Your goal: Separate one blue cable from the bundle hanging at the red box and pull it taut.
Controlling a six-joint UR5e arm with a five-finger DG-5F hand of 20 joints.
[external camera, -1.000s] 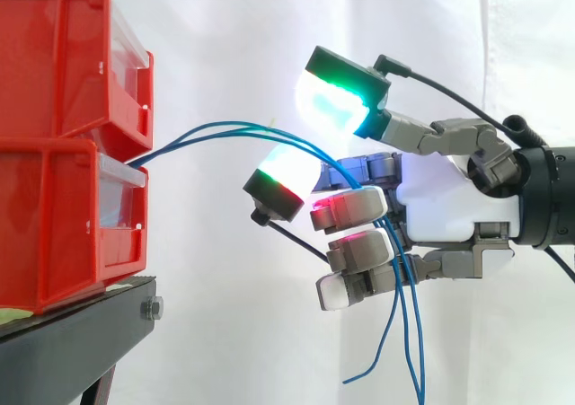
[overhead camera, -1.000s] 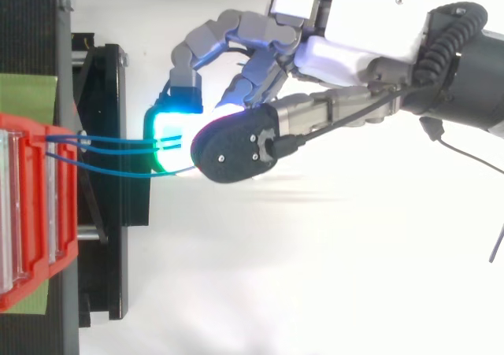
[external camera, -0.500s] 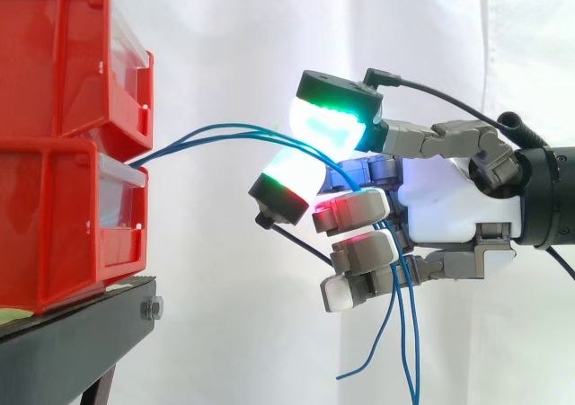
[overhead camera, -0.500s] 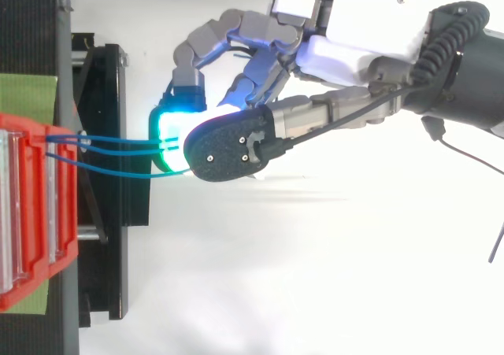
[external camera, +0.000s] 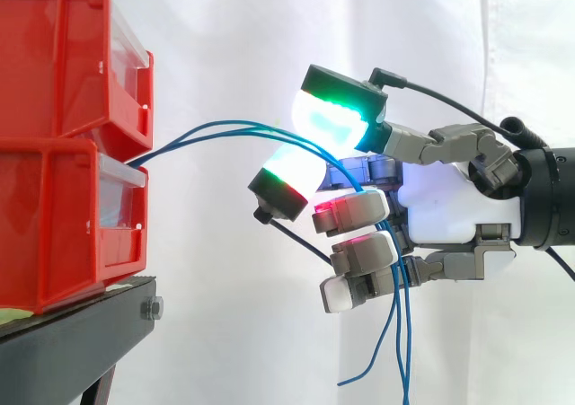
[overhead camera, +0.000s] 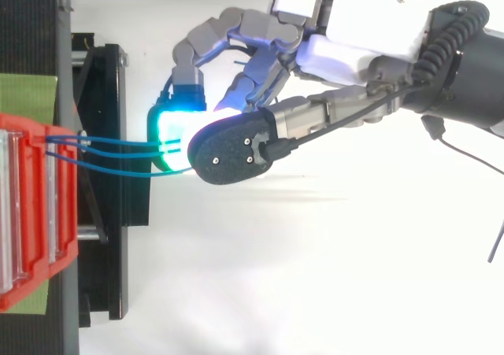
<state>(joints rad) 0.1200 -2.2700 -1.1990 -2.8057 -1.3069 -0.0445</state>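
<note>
Side view: blue cables point(external camera: 167, 146) arc from red bins point(external camera: 63, 145), seemingly through hand point(external camera: 449, 209).

No writing, number or sign can be read on the red bins point(external camera: 63, 145), stand point(external camera: 72, 333) or hand point(external camera: 449, 212).

On my side feed I get a white curtain point(external camera: 269, 28) across the background, a black stand point(external camera: 63, 347) at lower left, a silver bolt point(external camera: 152, 310) on its end face, and on my top feed a green patch point(overhead camera: 27, 94) at the left edge.
</note>
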